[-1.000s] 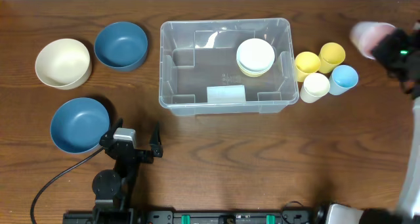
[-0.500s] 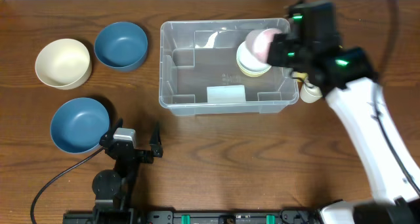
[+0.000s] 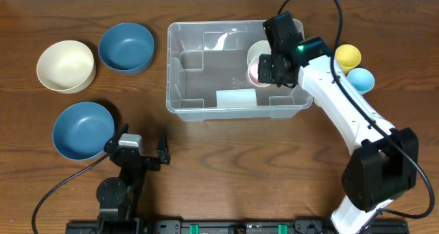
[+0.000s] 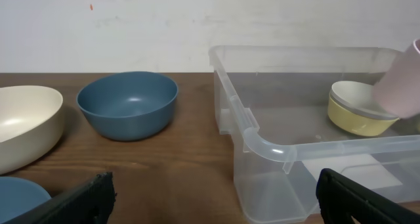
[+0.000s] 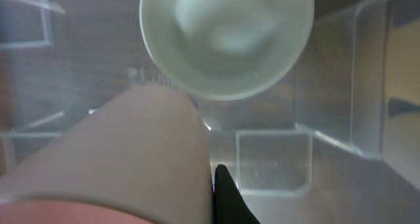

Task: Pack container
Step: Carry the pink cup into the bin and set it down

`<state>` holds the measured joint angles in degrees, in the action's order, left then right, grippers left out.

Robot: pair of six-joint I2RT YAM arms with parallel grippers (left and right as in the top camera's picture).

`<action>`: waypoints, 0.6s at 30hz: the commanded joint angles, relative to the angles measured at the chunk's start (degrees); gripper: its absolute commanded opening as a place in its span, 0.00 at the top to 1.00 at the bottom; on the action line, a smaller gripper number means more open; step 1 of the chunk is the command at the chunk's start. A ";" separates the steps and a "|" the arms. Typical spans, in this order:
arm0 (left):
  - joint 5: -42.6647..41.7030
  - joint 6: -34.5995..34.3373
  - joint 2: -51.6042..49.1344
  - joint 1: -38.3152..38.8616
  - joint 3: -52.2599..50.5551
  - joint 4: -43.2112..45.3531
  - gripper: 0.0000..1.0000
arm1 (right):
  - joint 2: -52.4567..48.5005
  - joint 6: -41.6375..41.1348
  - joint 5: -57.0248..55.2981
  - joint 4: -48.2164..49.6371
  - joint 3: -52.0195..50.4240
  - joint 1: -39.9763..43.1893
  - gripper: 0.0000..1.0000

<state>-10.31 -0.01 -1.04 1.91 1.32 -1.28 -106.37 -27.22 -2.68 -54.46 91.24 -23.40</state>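
Note:
The clear plastic container (image 3: pixel 188 66) stands at the table's middle back. Inside its right half is a stack of a white bowl on a yellow bowl (image 3: pixel 260 51). My right gripper (image 3: pixel 273 68) is over that spot, shut on a pink cup (image 3: pixel 255 72) held at about the height of the container's rim, just in front of the stack. In the right wrist view the pink cup (image 5: pixel 118 158) fills the lower left against one black finger (image 5: pixel 226 198), with the white bowl (image 5: pixel 226 40) above. My left gripper (image 3: pixel 140 153) is open and empty, raised above the table in front of the container's left corner (image 4: pixel 262 142).
A cream bowl (image 3: pixel 65 66) and two blue bowls (image 3: pixel 126 47) (image 3: pixel 83 130) sit left of the container. A yellow cup (image 3: pixel 347 54) and a light blue cup (image 3: pixel 361 78) stand to its right, partly behind my right arm.
My right arm swung in from the far right with the pink cup, crossed the container's right wall and lowered the cup toward the bowl stack. The left arm has not moved.

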 commanded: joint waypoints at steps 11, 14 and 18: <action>-0.63 0.31 -0.07 -0.28 -1.09 -1.86 0.02 | -0.20 -1.49 -4.87 2.10 -6.19 -4.37 0.99; -0.63 0.31 -0.07 -0.28 -1.09 -1.86 0.02 | -0.37 -1.57 -5.53 4.50 -8.66 -3.82 0.99; -0.63 0.31 -0.07 -0.28 -1.09 -1.86 0.02 | -0.48 -1.68 -6.19 8.04 -11.52 -3.08 0.99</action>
<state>-10.31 -0.01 -1.04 1.91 1.30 -1.28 -106.43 -28.08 -6.83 -47.77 81.25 -27.20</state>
